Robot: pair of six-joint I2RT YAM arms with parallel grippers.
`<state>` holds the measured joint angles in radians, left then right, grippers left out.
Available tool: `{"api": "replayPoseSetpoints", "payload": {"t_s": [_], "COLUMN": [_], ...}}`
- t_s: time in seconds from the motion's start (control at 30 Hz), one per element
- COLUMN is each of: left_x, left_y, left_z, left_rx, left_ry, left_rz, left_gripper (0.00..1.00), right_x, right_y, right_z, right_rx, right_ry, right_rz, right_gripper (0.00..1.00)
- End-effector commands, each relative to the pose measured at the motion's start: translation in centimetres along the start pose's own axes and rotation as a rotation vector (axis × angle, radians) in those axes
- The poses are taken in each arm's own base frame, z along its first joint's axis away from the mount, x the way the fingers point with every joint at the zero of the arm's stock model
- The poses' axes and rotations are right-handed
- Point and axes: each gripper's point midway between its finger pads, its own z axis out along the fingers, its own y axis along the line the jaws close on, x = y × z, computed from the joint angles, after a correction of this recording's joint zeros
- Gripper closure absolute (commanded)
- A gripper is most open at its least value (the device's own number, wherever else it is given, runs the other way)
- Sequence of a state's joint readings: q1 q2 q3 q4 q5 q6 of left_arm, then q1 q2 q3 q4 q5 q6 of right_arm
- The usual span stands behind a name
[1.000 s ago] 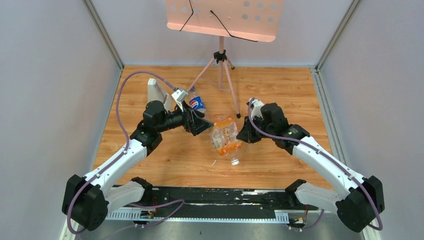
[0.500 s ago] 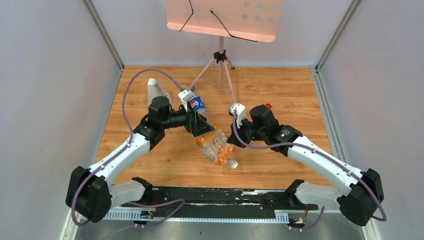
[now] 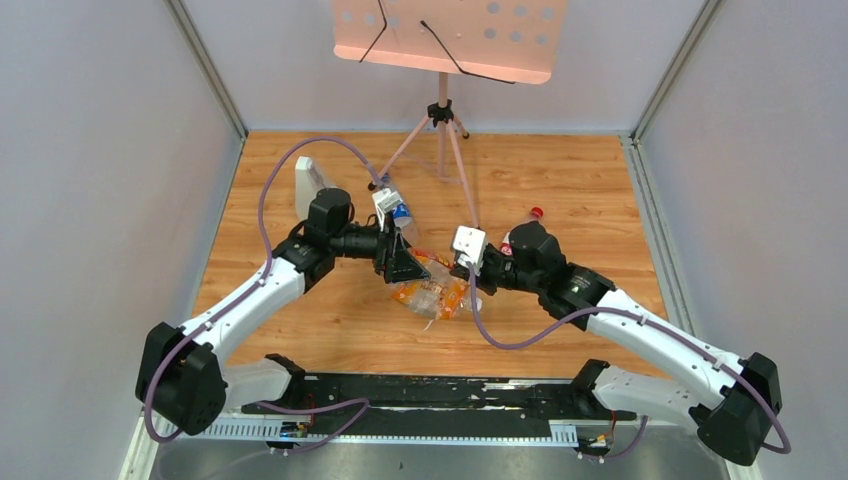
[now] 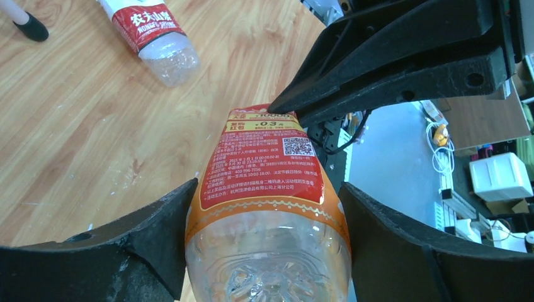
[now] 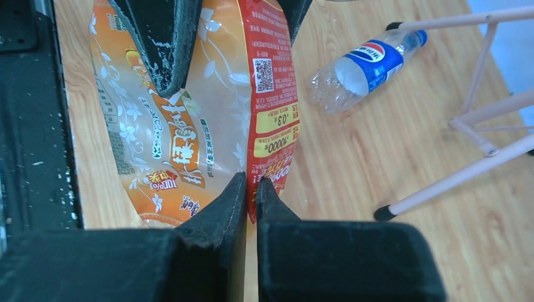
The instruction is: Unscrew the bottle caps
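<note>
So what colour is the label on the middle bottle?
Orange label with a red panel; best in the right wrist view.

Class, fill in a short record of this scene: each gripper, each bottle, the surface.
Left gripper: jaws clamped on the sides of the orange bottle
Right gripper: jaws shut, tips at that bottle's label
Pepsi bottle: lying on wooden table, blue cap on
Red-labelled bottle: lying on table, red cap on

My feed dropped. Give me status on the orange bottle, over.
Left fingers against both sides of orange bottle. Right fingers shut, empty, tips at its label. Its cap not in view. Nothing in the way.
</note>
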<state>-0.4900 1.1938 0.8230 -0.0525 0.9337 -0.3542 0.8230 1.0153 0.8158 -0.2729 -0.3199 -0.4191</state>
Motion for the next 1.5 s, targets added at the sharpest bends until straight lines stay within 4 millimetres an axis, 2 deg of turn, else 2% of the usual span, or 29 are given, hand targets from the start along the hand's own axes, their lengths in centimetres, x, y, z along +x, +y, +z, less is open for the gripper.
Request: {"api": "replayPoseSetpoints", "payload": {"t_s": [0.0,0.07,0.13,0.23,0.27,0.3,0.33,0.37,0.4,0.43,0.47,0.5,0.53,0.57,0.7,0.73,0.77,0.8,0.83,0.87,0.9,0.93,1.03,1.13,1.33,1.47], "left_x": [0.2,0.4,0.8,1.2,1.2,1.3,1.1,1.2,0.6,0.9,0.2,0.4,-0.3,-0.1,-2.5,-2.2,-3.6,-3.0,-4.4,-3.9,-4.9,-4.6,-5.6,-5.5,-5.7,-5.6], "left_y": [-1.1,-1.4,-1.3,-0.8,-0.4,-0.2,0.1,0.4,0.7,1.1,1.4,1.8,2.0,2.4,2.7,2.8,2.2,2.4,1.2,1.3,0.2,0.3,-0.7,-1.1,-1.8,-2.1], "left_z": [0.3,0.6,1.0,1.3,1.4,1.4,1.4,1.3,1.1,1.0,0.8,0.7,0.3,0.1,-1.3,-1.4,-2.0,-2.0,-2.5,-2.5,-2.9,-2.9,-3.6,-3.8,-4.1,-3.7], "left_rx": [0.042,0.051,0.042,0.003,-0.018,-0.03,-0.055,-0.069,-0.106,-0.128,-0.165,-0.186,-0.223,-0.246,-0.335,-0.343,-0.342,-0.342,-0.311,-0.302,-0.273,-0.267,-0.241,-0.212,-0.157,-0.129], "left_ry": [0.043,0.056,0.074,0.092,0.09,0.088,0.075,0.071,0.044,0.038,0.0,-0.009,-0.044,-0.054,-0.21,-0.227,-0.299,-0.313,-0.386,-0.397,-0.454,-0.463,-0.543,-0.583,-0.654,-0.642], "left_rz": [0.053,0.062,0.057,0.053,0.052,0.049,0.054,0.054,0.065,0.06,0.072,0.072,0.083,0.08,0.12,0.117,0.139,0.134,0.169,0.17,0.197,0.197,0.191,0.171,0.164,0.175], "left_gripper": [0.19,0.29,0.42,0.68,0.73,0.75,0.82,0.86,0.9,0.93,0.99,1.0,1.0,1.0,1.0,1.0,1.0,1.0,1.0,1.0,1.0,1.0,1.0,1.0,1.0,1.0], "right_x": [-3.6,-4.0,-4.4,-4.8,-4.7,-4.7,-4.7,-4.6,-4.3,-3.9,-3.5,-3.3,-3.1,-3.1,-3.9,-3.8,-3.8,-3.3,-2.8,-2.5,-2.1,-1.8,-1.6,-2.0,-2.0,-2.0], "right_y": [-1.5,-1.6,-1.4,-1.4,-1.5,-1.7,-2.0,-2.4,-2.8,-3.4,-4.2,-4.8,-5.4,-5.7,-5.6,-5.6,-5.7,-5.6,-5.4,-5.2,-5.0,-4.8,-4.5,-4.6,-5.5,-7.0], "right_z": [-0.7,-0.8,-1.0,-1.1,-1.2,-1.3,-1.4,-1.5,-1.6,-1.7,-2.0,-2.4,-2.8,-3.3,-4.8,-5.0,-5.3,-5.3,-5.2,-5.0,-4.7,-4.5,-4.1,-4.2,-3.5,-3.0], "right_rx": [0.056,0.058,0.047,0.048,0.056,0.068,0.089,0.119,0.151,0.194,0.254,0.301,0.355,0.389,0.458,0.472,0.487,0.491,0.483,0.465,0.445,0.421,0.346,0.278,0.209,0.235], "right_ry": [-0.117,-0.125,-0.132,-0.141,-0.139,-0.135,-0.132,-0.126,-0.116,-0.104,-0.088,-0.084,-0.081,-0.09,-0.199,-0.223,-0.254,-0.272,-0.287,-0.301,-0.308,-0.316,-0.331,-0.373,-0.463,-0.496], "right_rz": [-0.194,-0.213,-0.226,-0.224,-0.214,-0.199,-0.17,-0.135,-0.095,-0.042,0.011,0.067,0.133,0.196,0.536,0.635,0.744,0.859,0.968,1.077,1.168,1.222,1.283,1.346,1.502,1.606], "right_gripper": [1.0,1.0,1.0,1.0,0.99,0.95,0.9,0.81,0.68,0.54,0.49,0.43,0.38,0.36,0.24,0.2,0.17,0.14,0.13,0.13,0.13,0.13,0.13,0.13,0.12,0.13]}}
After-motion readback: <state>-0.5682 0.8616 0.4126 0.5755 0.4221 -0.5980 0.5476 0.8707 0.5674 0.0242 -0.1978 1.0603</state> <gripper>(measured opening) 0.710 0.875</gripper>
